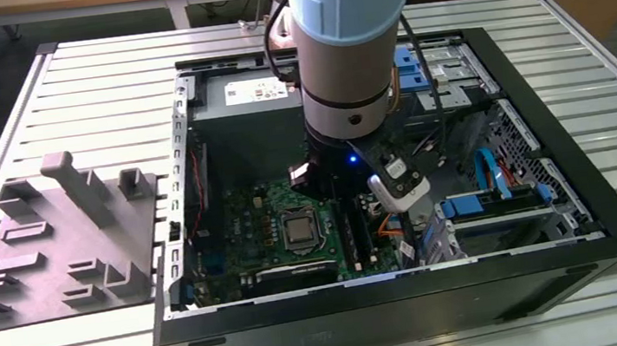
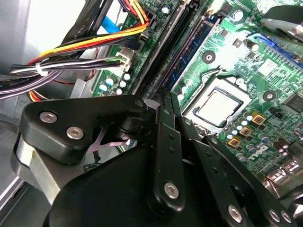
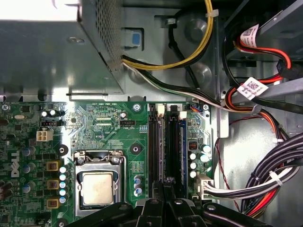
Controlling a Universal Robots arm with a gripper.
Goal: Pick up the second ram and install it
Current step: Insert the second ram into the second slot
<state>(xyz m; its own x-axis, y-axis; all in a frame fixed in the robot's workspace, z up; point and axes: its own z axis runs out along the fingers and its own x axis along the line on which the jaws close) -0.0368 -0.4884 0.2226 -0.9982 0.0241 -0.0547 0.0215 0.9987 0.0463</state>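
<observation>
One gripper (image 3: pixel 163 189) low over memory slots (image 3: pixel 166 146) on motherboard (image 3: pixel 94 127); fingers together; seated ram (image 3: pixel 182 144) in slot.

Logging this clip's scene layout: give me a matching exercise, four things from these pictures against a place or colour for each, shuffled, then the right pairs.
Things:
1. grey moulded fixture
2. processor socket
3. memory slots
4. gripper

Descriptions:
A. long black strips between the processor socket and the case wall
B. on the slatted table, outside the case, at the exterior view's left
C. square, silver-topped, on the green motherboard
D. black linkage just over the memory slots' end

Pairs: 1-B, 2-C, 3-A, 4-D
</observation>
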